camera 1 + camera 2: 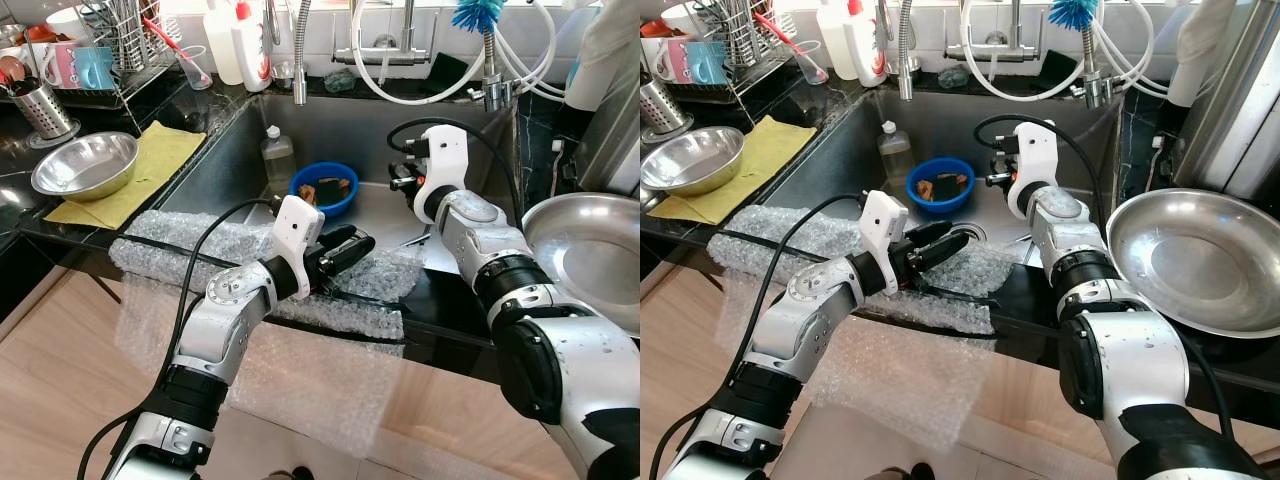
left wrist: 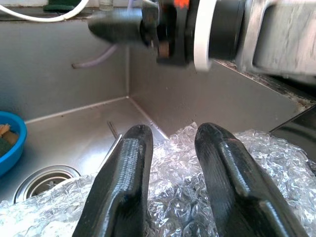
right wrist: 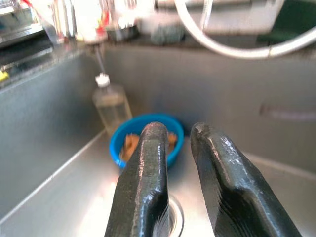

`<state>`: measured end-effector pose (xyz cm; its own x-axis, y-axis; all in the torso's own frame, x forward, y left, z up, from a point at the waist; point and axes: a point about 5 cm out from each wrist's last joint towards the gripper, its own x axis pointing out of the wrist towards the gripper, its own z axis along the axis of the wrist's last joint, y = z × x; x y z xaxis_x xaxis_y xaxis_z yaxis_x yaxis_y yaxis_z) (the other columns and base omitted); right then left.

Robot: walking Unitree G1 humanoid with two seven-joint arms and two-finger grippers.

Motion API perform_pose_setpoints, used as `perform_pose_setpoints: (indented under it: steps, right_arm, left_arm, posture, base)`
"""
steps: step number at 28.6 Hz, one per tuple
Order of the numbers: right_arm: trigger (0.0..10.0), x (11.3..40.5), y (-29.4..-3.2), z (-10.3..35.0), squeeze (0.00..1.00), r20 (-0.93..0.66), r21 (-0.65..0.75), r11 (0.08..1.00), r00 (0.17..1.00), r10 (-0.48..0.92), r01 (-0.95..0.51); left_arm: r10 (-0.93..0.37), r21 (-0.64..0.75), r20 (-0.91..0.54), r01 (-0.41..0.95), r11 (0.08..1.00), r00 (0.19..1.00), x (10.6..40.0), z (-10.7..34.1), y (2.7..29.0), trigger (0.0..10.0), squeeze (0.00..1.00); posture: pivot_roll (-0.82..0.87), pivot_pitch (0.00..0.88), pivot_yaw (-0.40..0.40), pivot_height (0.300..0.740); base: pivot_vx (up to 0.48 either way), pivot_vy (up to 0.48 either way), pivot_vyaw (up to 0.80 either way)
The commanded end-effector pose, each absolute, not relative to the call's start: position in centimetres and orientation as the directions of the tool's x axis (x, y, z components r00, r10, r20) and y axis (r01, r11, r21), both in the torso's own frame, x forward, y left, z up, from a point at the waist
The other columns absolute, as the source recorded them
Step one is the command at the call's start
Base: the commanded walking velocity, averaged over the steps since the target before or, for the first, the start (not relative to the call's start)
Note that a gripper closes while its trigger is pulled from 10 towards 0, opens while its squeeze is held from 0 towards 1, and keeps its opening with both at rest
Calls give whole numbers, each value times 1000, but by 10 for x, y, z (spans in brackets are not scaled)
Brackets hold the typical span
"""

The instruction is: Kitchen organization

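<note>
Tools both gape: left tool (image 1: 358,243) over bubble wrap (image 1: 200,240), right tool (image 3: 180,143) seemingly above sink (image 1: 400,215).

Two steel bowls (image 1: 85,163) (image 1: 590,255), one blue bowl (image 1: 324,187), one clear bottle (image 1: 277,155), two mugs (image 1: 80,66).

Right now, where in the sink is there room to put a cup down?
The bare steel sink floor between the blue bowl and the right gripper looks free. The back left corner is crowded by the bowl and a clear bottle. The front is covered by bubble wrap, where the left gripper hovers.
</note>
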<state>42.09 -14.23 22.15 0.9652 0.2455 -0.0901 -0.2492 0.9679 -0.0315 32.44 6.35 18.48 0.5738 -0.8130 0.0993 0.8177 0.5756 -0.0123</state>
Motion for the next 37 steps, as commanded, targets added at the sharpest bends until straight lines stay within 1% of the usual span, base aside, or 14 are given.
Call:
perform_pose_setpoints:
  steps: [1,2,3,4,9,12,13,17,20,24,26,29,34,37]
  right_arm:
    - [10000,424,-135,245,0,-14,-69,963,966,259,-259]
    - [10000,422,-135,267,0,100,-109,965,963,249,-239]
    - [10000,422,-135,267,0,100,-109,965,963,249,-239]
    - [10000,419,-134,284,0,187,-132,965,951,247,-225]
    - [10000,409,-133,296,0,256,-172,964,935,244,-205]
    - [10000,391,-131,306,0,312,-207,962,919,240,-181]
    - [10000,391,-131,306,0,312,-207,962,919,240,-181]
    - [10000,372,-132,305,0,327,-204,967,921,213,-151]
    - [10000,349,-134,294,0,311,-176,979,937,158,-107]
    - [10000,323,-136,288,0,291,-201,976,945,147,-90]
    - [10000,317,-136,288,0,286,-207,974,947,148,-89]
    - [10000,308,-144,288,0,296,-269,961,943,151,-69]
    - [10000,305,-151,286,0,294,-286,957,946,139,-52]
    - [10000,308,-151,275,0,254,-309,950,958,133,-50]
  left_arm:
    - [-813,-18,51,814,580,580,323,174,67,10000,0]
    - [-810,-17,49,811,584,584,323,173,66,10000,0]
    - [-810,-17,49,811,584,584,323,173,66,10000,0]
    - [-808,-16,49,810,587,587,323,172,65,10000,0]
    - [-806,-16,49,807,590,590,323,171,65,10000,0]
    - [-804,-17,49,805,593,593,324,170,65,10000,0]
    - [-804,-17,49,805,593,593,324,170,65,10000,0]
    - [-803,-18,49,804,594,594,324,170,65,10000,0]
    - [-803,-19,51,804,594,594,324,169,64,10000,0]
    - [-806,-20,47,808,589,590,324,167,64,10000,0]
    - [-807,-21,46,808,589,589,323,166,64,10000,0]
    - [-805,-22,45,807,591,591,324,166,63,10000,0]
    - [-806,-21,48,808,589,589,325,165,62,10000,0]
    - [-803,-13,45,804,594,594,326,165,63,10000,0]
  posture:
    - [-80,95,118,740]
    - [-86,97,119,740]
    - [-86,97,119,740]
    - [-85,97,119,740]
    - [-89,97,117,740]
    - [-96,96,117,740]
    - [-96,96,117,740]
    - [-105,94,114,740]
    - [-109,92,116,740]
    - [-120,88,118,740]
    - [-124,85,118,740]
    - [-129,82,118,740]
    - [-134,74,119,740]
    - [-124,70,116,740]
  base:
    - [0,0,0]
    - [0,0,0]
    - [0,0,0]
    - [0,0,0]
    - [0,0,0]
    - [0,0,0]
    - [0,0,0]
    - [0,0,0]
    - [0,0,0]
    - [0,0,0]
    - [0,0,0]
    - [0,0,0]
    - [0,0,0]
    - [0,0,0]
